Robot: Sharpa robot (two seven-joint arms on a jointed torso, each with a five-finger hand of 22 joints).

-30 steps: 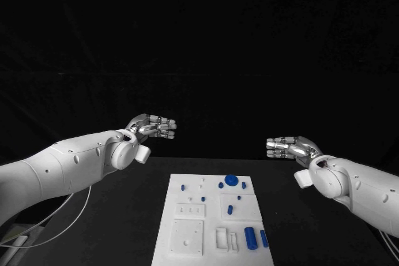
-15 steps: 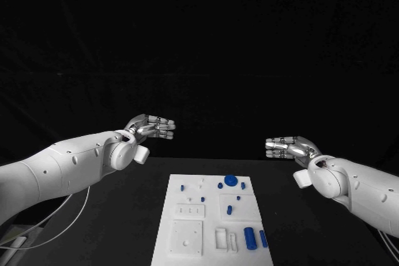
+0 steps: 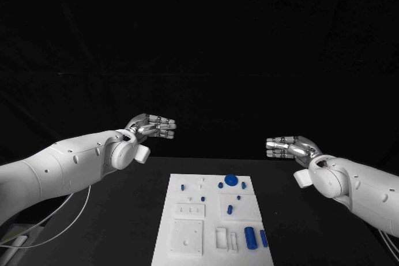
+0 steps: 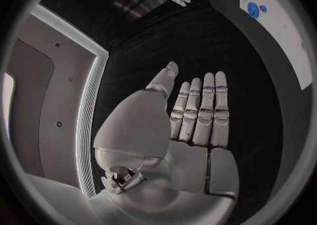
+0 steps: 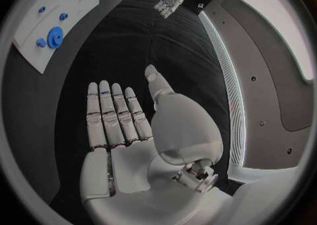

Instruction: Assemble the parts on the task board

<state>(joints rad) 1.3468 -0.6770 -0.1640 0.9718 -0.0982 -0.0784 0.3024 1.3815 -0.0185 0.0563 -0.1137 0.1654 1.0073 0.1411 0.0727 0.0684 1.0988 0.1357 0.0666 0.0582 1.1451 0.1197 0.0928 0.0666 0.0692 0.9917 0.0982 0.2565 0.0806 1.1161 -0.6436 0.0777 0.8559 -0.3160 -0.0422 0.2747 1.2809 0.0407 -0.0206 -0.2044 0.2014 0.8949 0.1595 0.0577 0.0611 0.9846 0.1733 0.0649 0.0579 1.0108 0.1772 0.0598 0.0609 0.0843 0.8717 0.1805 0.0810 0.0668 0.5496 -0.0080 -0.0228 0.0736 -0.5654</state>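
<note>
- The task board (image 3: 214, 216) is seen flat on the black surface (image 3: 124, 220), midway between the two arms, its long axis running away from the robot.
- The blue parts (image 3: 230, 178) are gathered mostly along the board's right half: a round gear-like piece at the far end, and two long pegs (image 3: 251, 238) lying at the near right corner.
- Both hands are held raised beyond the board's far end, well apart from it; the board lies below and nearer to the robot than either.
- The right robot hand (image 3: 288, 147) is judged slightly nearer to the blue parts, being on their side.
- The left robot hand (image 3: 154, 127) is held up, fingers extended side by side, nothing grasped.
- The right robot hand is likewise empty, fingers extended and thumb apart.
</note>
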